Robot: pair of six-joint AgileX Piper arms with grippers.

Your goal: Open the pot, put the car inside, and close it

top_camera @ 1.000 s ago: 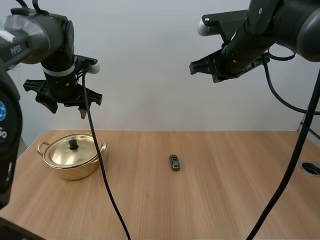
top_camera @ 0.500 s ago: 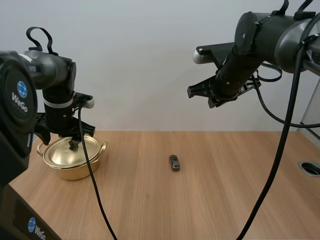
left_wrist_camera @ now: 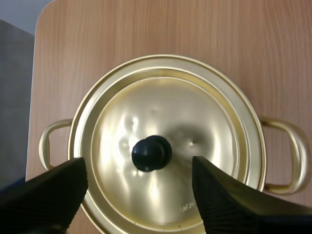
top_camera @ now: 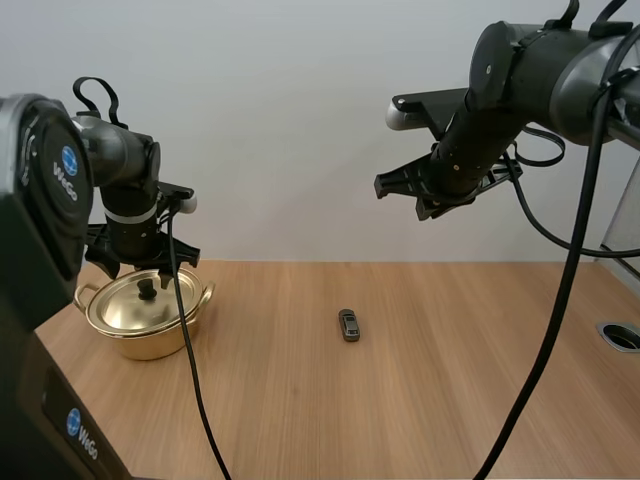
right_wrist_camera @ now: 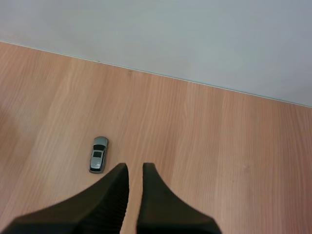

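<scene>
Left gripper [left_wrist_camera: 139, 168] is spread wide above the brass pot [top_camera: 140, 335], which sits on the table [top_camera: 450, 380] at about 9 o'clock from the toy car [top_camera: 349, 325], well apart from it. The lid [left_wrist_camera: 195, 112] is on and seated flat. Fingers stand at roughly 9 and 3 o'clock of the black knob [left_wrist_camera: 151, 153], touching nothing. The knob sits nearer the 3 o'clock finger.

Right gripper [right_wrist_camera: 135, 166] is clenched on nothing, with only a slit between the fingers. It hangs high over the table, with the car at about 10 o'clock of its tips.

Step in hand, as I judge it: take the knob and lift the lid.

Risks:
- Off-centre close: the nearer finger meets the knob first and may shove the lid sideways or skate the light pot.
- I cannot tell whether the tips are down at knob level. Too high, and they pinch only the crown and slip off.
- The lid may swing when lifted.
</scene>
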